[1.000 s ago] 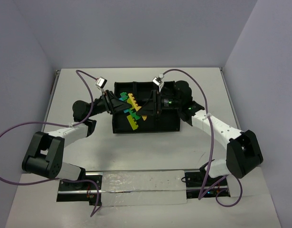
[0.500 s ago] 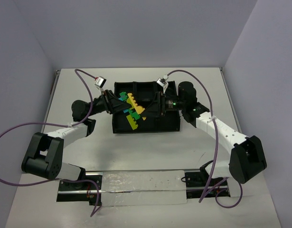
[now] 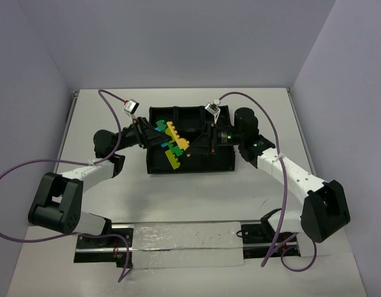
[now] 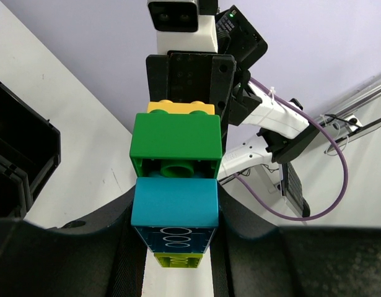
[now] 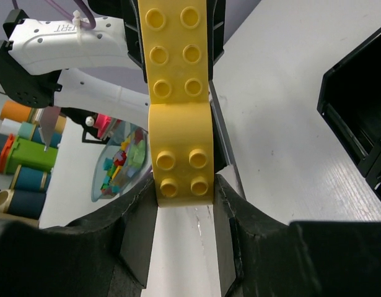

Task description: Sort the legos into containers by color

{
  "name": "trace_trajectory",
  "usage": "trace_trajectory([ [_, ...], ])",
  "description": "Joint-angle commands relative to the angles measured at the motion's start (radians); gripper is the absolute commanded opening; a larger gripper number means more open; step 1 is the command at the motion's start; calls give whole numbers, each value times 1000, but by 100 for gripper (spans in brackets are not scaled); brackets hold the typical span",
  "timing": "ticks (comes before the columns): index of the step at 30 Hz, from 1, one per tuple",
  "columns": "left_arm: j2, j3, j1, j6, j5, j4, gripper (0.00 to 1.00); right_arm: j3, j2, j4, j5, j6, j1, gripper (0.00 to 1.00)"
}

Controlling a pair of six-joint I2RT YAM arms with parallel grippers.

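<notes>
Both arms are up over the tray [image 3: 222, 167] now, meeting in the middle with the lego cluster [image 3: 172, 144] hanging between them, clear of the table [image 3: 196, 198]. It sits above the left and middle part of the tray, but I cannot tell which compartment is directly under it.

The left pincer [image 4: 176, 242] is closed narrow on the cluster's near end. From its wrist camera you see the teal brick [image 4: 175, 204] wedged between the fingers, the green brick [image 4: 176, 148] stacked beyond it, and a sliver of yellow past that. The right pincer [image 5: 181, 207] is clamped tight too, and it has the end of the yellow strip [image 5: 178, 117], fingers pressing on both sides of its last two rows of studs.

So this looks like the break-apart step: yellow off one side, green and teal on the other. To do it well, I'd want the left arm to act as the anchor and hold dead steady while the right one does the work. A bend or peel at the seam should pop the studs more easily than a straight tug, which could drag the strip out of that short end grip. Keep it slow, and keep everything over the tray so a brick that snaps free drops in and not onto the table. Watch the green piece: nothing grips it directly, so it may come away with either half.
</notes>
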Motion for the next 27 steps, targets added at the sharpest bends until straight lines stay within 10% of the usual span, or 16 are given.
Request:
trace_trajectory([
  [1, -32, 42, 13, 12, 12, 149, 0, -34, -35, 11, 12, -12, -18, 7],
  [13, -35, 14, 28, 6, 12, 161, 0, -37, -85, -18, 62, -14, -95, 0],
  [18, -59, 13, 53, 27, 2, 100, 0, 40, -89, -251, 315, -128, -117, 0],
  [27, -236, 148, 77, 506, -192, -758, 0, 55, 13, -558, 945, -265, -119, 0],
])
